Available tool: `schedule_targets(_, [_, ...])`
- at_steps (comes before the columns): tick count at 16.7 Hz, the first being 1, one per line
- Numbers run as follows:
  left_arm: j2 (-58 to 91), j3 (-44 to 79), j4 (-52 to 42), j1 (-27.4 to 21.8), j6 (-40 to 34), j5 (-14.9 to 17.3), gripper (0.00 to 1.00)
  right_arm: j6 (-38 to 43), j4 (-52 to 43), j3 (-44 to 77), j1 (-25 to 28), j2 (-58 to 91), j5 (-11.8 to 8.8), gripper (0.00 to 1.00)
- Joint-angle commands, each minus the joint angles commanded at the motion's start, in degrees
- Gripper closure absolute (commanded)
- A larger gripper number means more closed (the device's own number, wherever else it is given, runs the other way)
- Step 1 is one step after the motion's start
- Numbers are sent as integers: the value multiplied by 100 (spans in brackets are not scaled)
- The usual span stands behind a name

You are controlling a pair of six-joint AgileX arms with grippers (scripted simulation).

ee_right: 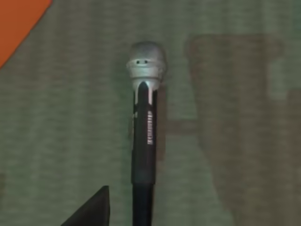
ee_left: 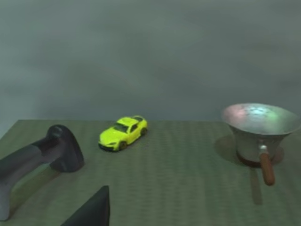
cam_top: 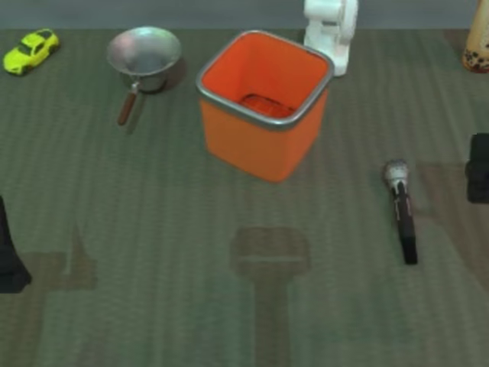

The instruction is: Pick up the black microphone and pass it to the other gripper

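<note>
The black microphone (cam_top: 401, 212) lies flat on the right part of the table, its silver mesh head (cam_top: 395, 171) pointing to the far side. The right wrist view shows it lengthwise (ee_right: 143, 141). Its handle runs down past one dark fingertip (ee_right: 96, 209) without touching it. My right gripper (cam_top: 479, 170) sits at the table's right edge, apart from the microphone and open. The other gripper, my left one (cam_top: 11, 260), is parked at the left edge. It is open and holds nothing, and only one of its fingertips (ee_left: 94, 209) shows in the left wrist view.
An orange bin (cam_top: 263, 103) stands at the middle back. A brown-handled metal strainer (cam_top: 141, 61) and a yellow toy car (cam_top: 30, 50) are at the back left. A white object (cam_top: 330, 30) and a bottle (cam_top: 477, 42) stand at the back. A dark grey curved object (ee_left: 51, 155) lies near the left arm.
</note>
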Motion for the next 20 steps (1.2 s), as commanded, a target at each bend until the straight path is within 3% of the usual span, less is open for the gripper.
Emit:
schedule_targets(9, [0, 0, 0, 0, 0, 0, 0, 871, -2107, 3002, 846, 4096, 197, 0])
schedule_targets(13, [0, 0, 0, 0, 0, 0, 0, 1000, -2479, 3405, 968, 4652, 251, 0])
schedule_targets(20, [0, 0, 0, 0, 0, 0, 0, 972, -2245, 3257, 934, 4752, 248, 0])
